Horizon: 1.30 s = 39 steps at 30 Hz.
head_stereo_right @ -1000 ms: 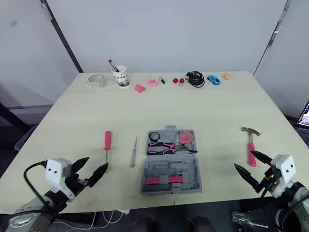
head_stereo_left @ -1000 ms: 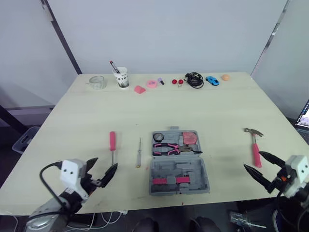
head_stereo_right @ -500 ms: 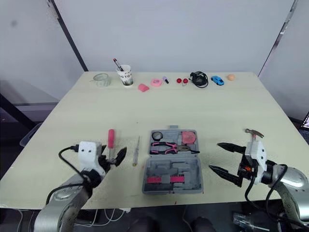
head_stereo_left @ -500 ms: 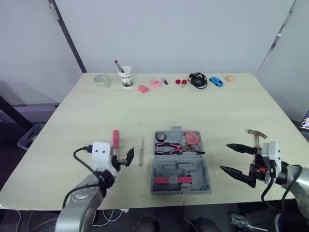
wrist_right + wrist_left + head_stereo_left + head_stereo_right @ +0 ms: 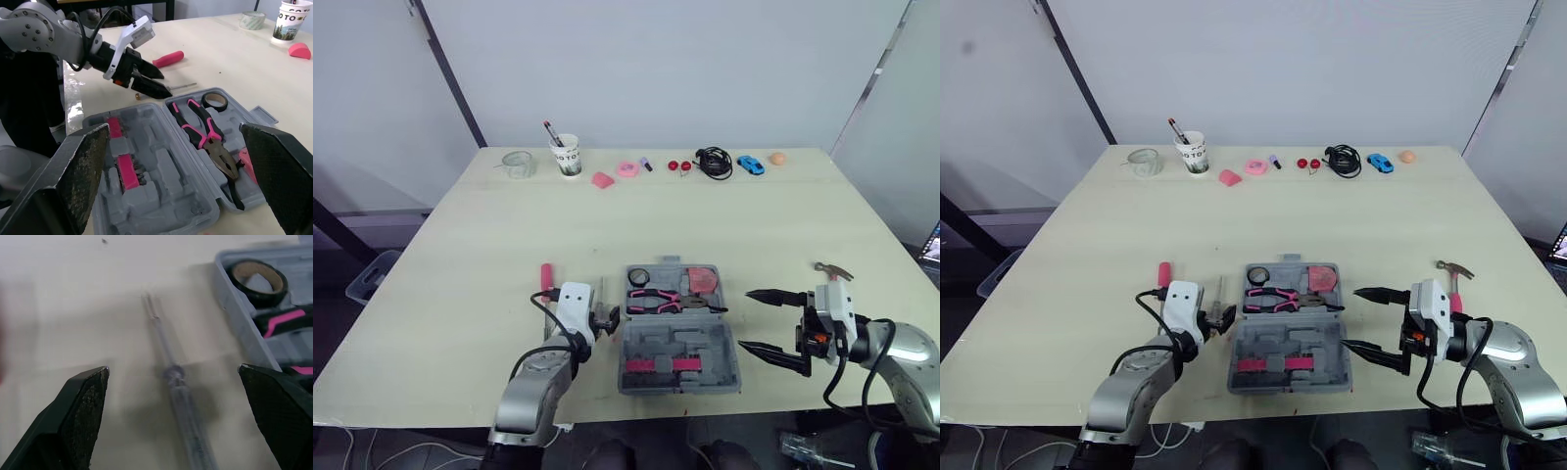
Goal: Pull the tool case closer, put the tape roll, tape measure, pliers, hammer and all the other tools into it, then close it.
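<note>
Left pincer (image 5: 173, 368): wide, aimed at thin screwdriver (image 5: 183, 404).
Right pincer (image 5: 747, 319): wide, beside case (image 5: 680, 357).
Risk: the screwdriver may roll or slip away if the closing is off-centre.

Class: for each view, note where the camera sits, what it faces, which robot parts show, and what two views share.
Eye views: on the head, facing forward and down; left gripper and right gripper flank the tool case.
Left wrist: faces a thin screwdriver between its own open fingers.
Right wrist: faces across the open case, between its own fingers, toward the left gripper.
Shared: both wrist views show the tape roll.
</note>
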Available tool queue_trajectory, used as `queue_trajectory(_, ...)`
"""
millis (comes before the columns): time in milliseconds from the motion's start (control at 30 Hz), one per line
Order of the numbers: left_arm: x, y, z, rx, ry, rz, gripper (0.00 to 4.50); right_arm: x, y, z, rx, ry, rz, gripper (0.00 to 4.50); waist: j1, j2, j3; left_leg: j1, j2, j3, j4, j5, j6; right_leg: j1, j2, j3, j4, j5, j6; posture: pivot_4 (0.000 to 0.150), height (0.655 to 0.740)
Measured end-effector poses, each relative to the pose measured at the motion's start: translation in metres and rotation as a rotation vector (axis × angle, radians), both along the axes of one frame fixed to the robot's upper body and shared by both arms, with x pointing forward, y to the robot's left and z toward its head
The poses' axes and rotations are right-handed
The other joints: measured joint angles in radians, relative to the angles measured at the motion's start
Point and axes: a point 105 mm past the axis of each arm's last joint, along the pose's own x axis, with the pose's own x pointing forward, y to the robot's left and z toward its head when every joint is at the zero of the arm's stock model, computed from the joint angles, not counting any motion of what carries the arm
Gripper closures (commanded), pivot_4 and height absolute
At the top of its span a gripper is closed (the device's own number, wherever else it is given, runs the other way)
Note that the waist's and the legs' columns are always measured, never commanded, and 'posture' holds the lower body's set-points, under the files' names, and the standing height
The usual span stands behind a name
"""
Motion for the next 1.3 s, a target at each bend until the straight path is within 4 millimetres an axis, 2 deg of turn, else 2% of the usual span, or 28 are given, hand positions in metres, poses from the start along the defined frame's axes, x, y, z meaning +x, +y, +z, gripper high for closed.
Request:
queue_trajectory(167, 0.002, -0.004, -0.005, -0.005, 0.019, 0.02, 0.02, 0.0, -0.001, -0.001, -0.002, -0.006, -0.02, 0.01, 0.001, 0.0, 0.0, 0.0, 0.0, 0.0, 0.0, 0.0, 0.0, 0.0, 0.0, 0.0, 0.0, 0.001, 0.003, 0.15, 0.74)
queue_trajectory(267, 0.005, -0.002, -0.005, 0.003, 0.019, 0.047, 0.78, 0.0, -0.002, -0.002, -0.004, -0.01, -0.021, 0.0, 0.001, 0.0, 0.0, 0.001, 0.0, 0.0, 0.001, 0.0, 0.0, 0.001, 0.0, 0.0, 0.001, 0.001, 0.002, 0.15, 0.74)
queue_trajectory(300, 0.005, -0.001, -0.005, 0.005, 0.019, 0.056, 1.1, -0.001, -0.002, -0.002, -0.004, -0.009, -0.022, 0.0, 0.0, 0.0, 0.0, 0.001, 0.0, 0.0, 0.001, 0.0, 0.0, 0.001, 0.0, 0.0, 0.001, 0.001, 0.002, 0.15, 0.74)
queue_trajectory(533, 0.002, 0.01, -0.007, 0.007, 0.022, 0.097, 4.47, 0.001, -0.008, -0.007, -0.006, -0.013, -0.033, 0.0, 0.001, 0.0, 0.0, 0.001, 0.0, 0.0, 0.002, 0.0, 0.0, 0.001, 0.0, 0.0, 0.001, 0.001, 0.002, 0.15, 0.74)
queue_trajectory(767, 0.002, 0.012, -0.006, 0.007, 0.009, 0.102, 4.46, -0.004, -0.007, -0.007, -0.001, -0.01, 0.01, 0.0, 0.0, 0.0, 0.0, 0.001, 0.0, 0.0, 0.002, 0.0, 0.0, 0.001, 0.0, 0.0, 0.001, 0.001, 0.002, 0.15, 0.74)
queue_trajectory(1133, -0.001, 0.018, -0.006, 0.03, 0.006, 0.065, 4.46, 0.001, -0.003, -0.01, 0.024, -0.023, 0.019, 0.0, 0.0, 0.0, 0.0, 0.001, 0.0, 0.0, 0.002, 0.0, 0.0, 0.001, 0.0, 0.0, 0.001, 0.001, 0.001, 0.15, 0.74)
queue_trajectory(1300, -0.008, 0.026, -0.001, 0.069, 0.021, -0.013, 4.46, -0.003, -0.001, -0.009, 0.029, -0.021, 0.052, 0.0, -0.001, 0.0, 0.0, 0.001, 0.001, 0.0, 0.002, 0.0, 0.0, 0.001, 0.0, 0.0, 0.001, 0.0, 0.0, 0.15, 0.74)
